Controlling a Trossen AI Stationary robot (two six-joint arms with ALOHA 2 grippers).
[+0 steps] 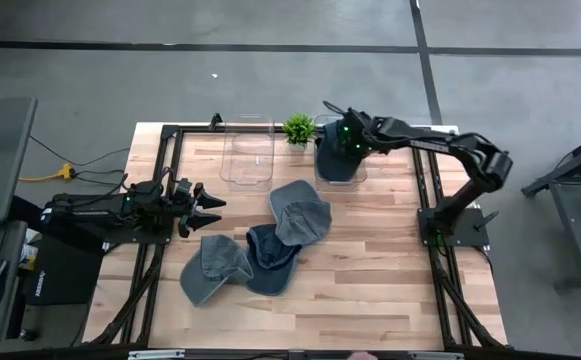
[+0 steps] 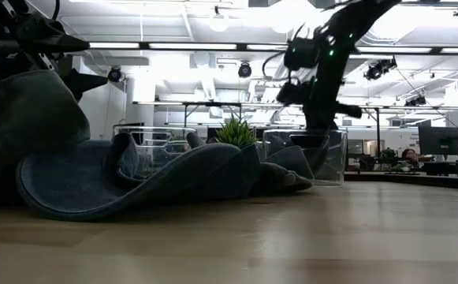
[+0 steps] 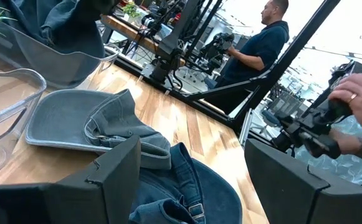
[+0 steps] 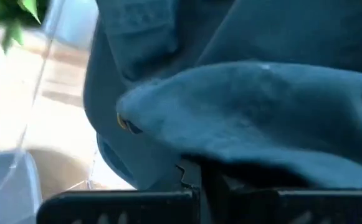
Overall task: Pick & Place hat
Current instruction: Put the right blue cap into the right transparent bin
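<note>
Right gripper [image 1: 342, 140], upper centre of the high view, is poised over the right-hand clear bin [image 1: 362, 175] with a dark blue hat [image 1: 338, 162] hanging from it into that bin. The right wrist view is filled with folded blue cloth lying over the fingers, which meet at the bottom edge, so the gripper is judged closed on the fabric. In the low view the arm descends at upper right of centre into the bin.

Left gripper [image 1: 210, 205], left of centre in the high view, waits above the table [image 1: 370, 300] with its fingers spread wide; its wrist view shows both fingers apart, with nothing between them.

Risks, as judged from this pose: the hat hangs inside the bin's walls, though on release part of it could still hang outside. Soft cloth may also catch on a finger and be lifted out again as the arm rises. The small green plant [image 1: 298, 128] stands just beside the bin and could be brushed by the arm.

The held hat is limp, dark denim-like cloth with a small brass-coloured fitting at a fold. Three further hats lie touching at the table's centre: a grey hat [image 1: 299, 211], a dark blue one [image 1: 270, 258] and another grey one [image 1: 213, 270]. A second clear bin [image 1: 247, 155] stands at upper left of centre; it is empty.
</note>
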